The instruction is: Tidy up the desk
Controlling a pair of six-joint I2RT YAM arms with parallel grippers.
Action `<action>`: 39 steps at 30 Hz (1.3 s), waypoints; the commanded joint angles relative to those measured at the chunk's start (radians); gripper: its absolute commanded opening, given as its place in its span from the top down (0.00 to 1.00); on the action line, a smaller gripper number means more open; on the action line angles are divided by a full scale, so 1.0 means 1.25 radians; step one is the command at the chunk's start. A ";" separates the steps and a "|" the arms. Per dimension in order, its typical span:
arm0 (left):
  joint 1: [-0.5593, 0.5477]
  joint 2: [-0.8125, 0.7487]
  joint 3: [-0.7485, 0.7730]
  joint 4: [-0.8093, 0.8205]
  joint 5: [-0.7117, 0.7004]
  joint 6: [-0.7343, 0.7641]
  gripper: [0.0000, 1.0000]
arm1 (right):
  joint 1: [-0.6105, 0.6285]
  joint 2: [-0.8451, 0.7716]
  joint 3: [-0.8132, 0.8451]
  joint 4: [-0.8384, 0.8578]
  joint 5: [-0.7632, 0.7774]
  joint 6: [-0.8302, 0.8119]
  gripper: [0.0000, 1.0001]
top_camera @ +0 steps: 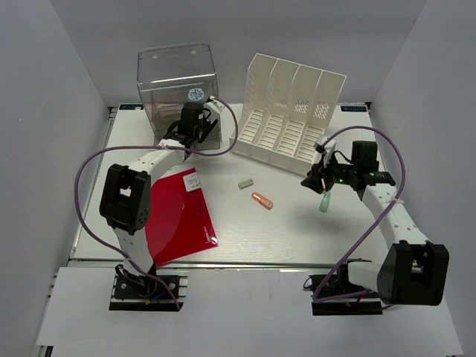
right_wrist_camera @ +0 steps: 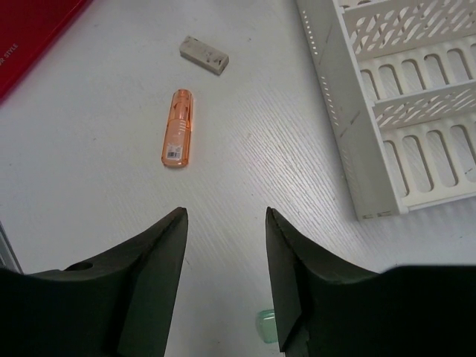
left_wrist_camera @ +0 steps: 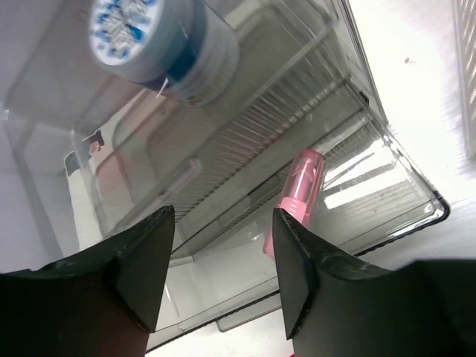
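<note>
The desk [top_camera: 297, 230] is a wide white tabletop with rail edges. My left gripper [top_camera: 192, 134] is at the pulled-out drawer of the clear plastic box [top_camera: 177, 74]. In the left wrist view that gripper [left_wrist_camera: 223, 212] is open and empty, and a pink highlighter [left_wrist_camera: 297, 197] lies in the drawer just past its right finger. My right gripper [top_camera: 318, 182] hovers over the desk's right half. In its wrist view it [right_wrist_camera: 227, 212] is open with nothing between the fingers. A green highlighter [top_camera: 325, 201] lies beneath it, partly hidden by the right finger, its end [right_wrist_camera: 266, 326] showing.
An orange highlighter [top_camera: 262, 201] and a grey eraser [top_camera: 245, 183] lie mid-desk. A red folder [top_camera: 178, 216] lies front left by the left arm. A white slotted file rack [top_camera: 290, 115] stands at the back. A small tub [left_wrist_camera: 160, 37] sits in the clear box.
</note>
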 commanded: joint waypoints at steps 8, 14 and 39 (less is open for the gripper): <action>0.003 -0.186 0.040 -0.101 0.039 -0.231 0.56 | 0.030 -0.030 -0.034 -0.016 -0.048 -0.056 0.44; 0.003 -0.373 -0.120 -0.211 0.373 -0.461 1.00 | 0.171 0.052 -0.014 0.015 0.136 0.006 1.00; 0.003 -0.932 -0.646 -0.078 0.232 -0.524 0.04 | 0.467 0.455 0.208 0.007 0.437 0.096 0.28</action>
